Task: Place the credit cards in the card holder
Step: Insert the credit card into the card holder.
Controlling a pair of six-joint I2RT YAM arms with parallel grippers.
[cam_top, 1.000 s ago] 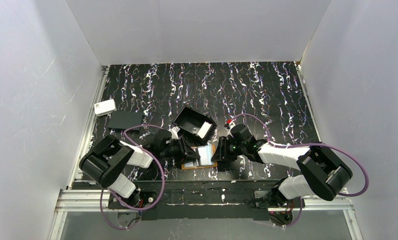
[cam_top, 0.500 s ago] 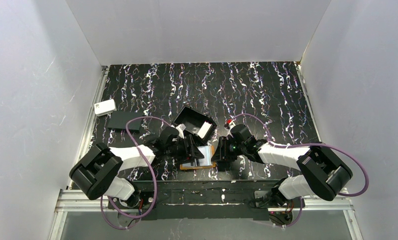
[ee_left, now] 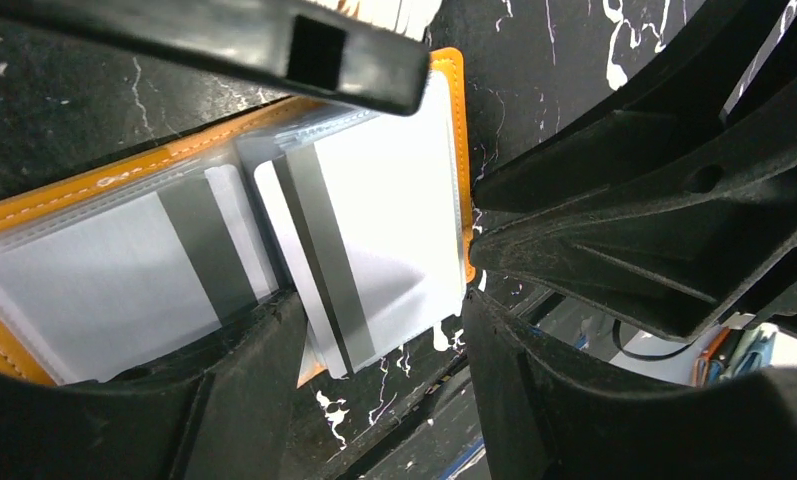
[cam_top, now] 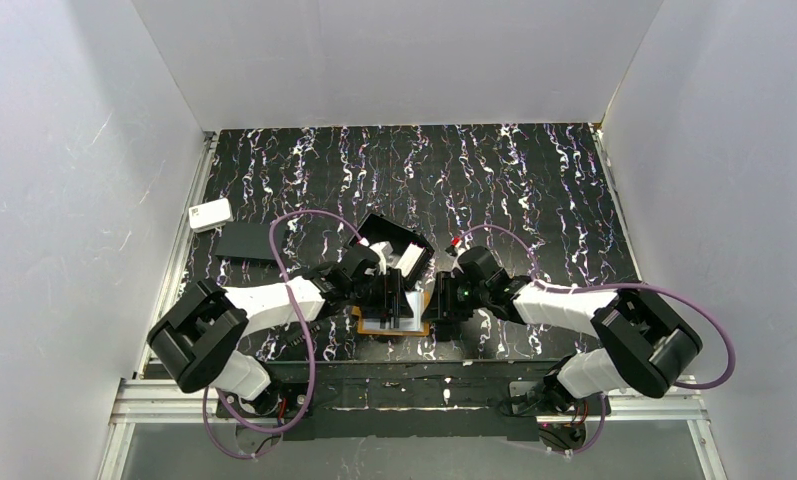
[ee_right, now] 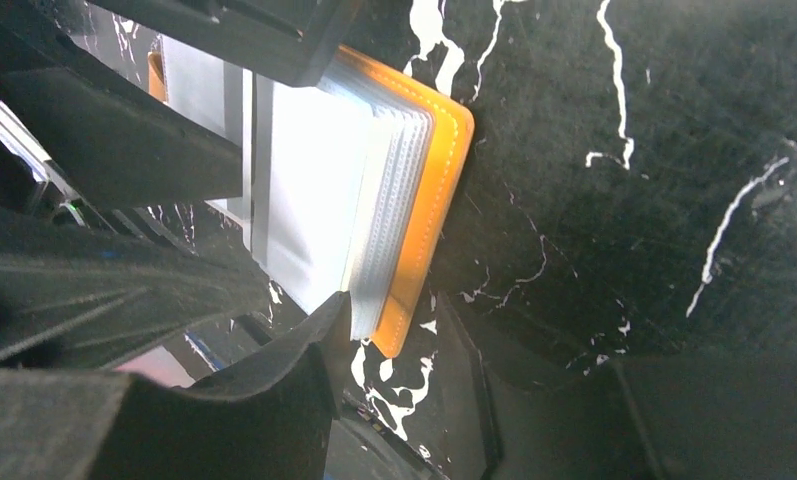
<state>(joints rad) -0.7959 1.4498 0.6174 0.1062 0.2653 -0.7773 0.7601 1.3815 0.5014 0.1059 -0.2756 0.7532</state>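
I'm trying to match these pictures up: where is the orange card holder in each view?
Top external: card holder low centre, near the front edge.
Left wrist: card holder open, filling left and centre.
Right wrist: card holder upper centre-left.
Shared landmark: black, white-veined tabletop beneath it.

The card holder (ee_left: 458, 150) is coloured orange, with pale stitches. The cards (ee_left: 384, 200) are coloured white, with grey stripes. The table (cam_top: 494, 180) is patterned black with white streaks.
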